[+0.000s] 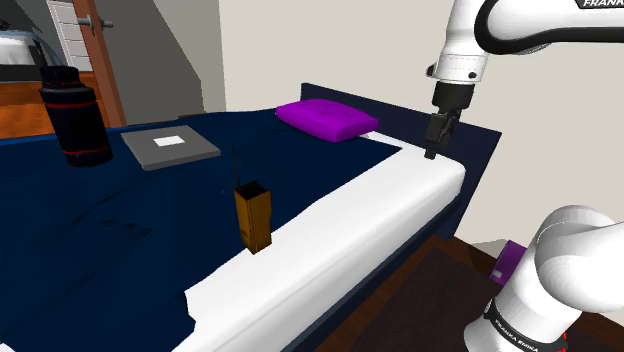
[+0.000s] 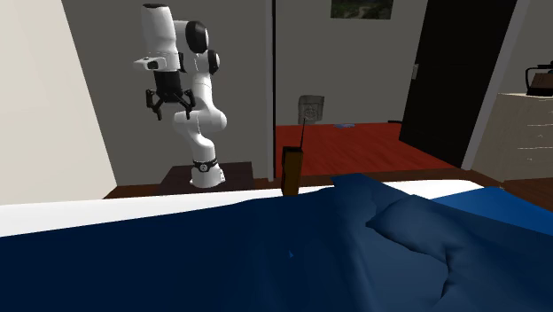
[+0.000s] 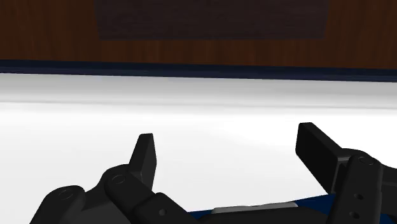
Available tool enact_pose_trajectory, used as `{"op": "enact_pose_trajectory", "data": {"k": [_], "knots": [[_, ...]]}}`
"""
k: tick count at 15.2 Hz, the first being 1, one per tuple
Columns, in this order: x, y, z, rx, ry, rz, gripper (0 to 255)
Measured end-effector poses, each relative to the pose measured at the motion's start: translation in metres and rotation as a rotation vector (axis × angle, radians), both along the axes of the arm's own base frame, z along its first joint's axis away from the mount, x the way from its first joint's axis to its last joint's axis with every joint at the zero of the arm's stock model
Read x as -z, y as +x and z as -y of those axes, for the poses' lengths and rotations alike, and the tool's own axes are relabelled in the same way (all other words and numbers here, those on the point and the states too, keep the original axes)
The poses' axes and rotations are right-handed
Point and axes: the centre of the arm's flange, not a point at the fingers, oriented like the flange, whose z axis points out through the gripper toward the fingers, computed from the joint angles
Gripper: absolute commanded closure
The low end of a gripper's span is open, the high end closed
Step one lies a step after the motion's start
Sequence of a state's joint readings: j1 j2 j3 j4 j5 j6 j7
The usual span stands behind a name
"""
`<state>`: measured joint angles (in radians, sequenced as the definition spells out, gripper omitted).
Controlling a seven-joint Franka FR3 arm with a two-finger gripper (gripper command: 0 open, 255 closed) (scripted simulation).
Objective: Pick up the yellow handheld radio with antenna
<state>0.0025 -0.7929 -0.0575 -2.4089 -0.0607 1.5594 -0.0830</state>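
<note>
The handheld radio point(image 1: 253, 216) is a yellow-brown box with a thin black antenna. It stands upright on the bed where the navy blanket meets the white sheet point(image 1: 340, 235). In the second exterior view the radio point(image 2: 291, 170) stands at the bed's far edge. My black gripper point(image 1: 431, 150) hangs above the white sheet near the bed's corner, well off to the shoulder view's right of the radio and higher. Its fingers point down and stand apart with nothing between them, as the second exterior view of the gripper point(image 2: 168, 108) and the wrist view of the gripper point(image 3: 232, 151) show.
On the navy blanket point(image 1: 120, 230) lie a purple pillow point(image 1: 327, 118) and a flat grey slab point(image 1: 170, 147). A black canister with red bands point(image 1: 73, 115) stands there too. Beyond the bed frame are the wood floor, a dark rug point(image 3: 210, 19) and a purple object point(image 1: 510, 262).
</note>
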Motion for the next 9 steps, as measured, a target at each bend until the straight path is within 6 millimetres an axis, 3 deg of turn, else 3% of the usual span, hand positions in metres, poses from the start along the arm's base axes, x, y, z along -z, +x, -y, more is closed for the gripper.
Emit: {"op": "enact_pose_trajectory", "data": {"k": [3,9], "knots": [[0.002,0.007,-0.014,0.002,-0.001,0.005,0],[0.013,0.035,-0.084,0.014,-0.004,0.03,0]]}}
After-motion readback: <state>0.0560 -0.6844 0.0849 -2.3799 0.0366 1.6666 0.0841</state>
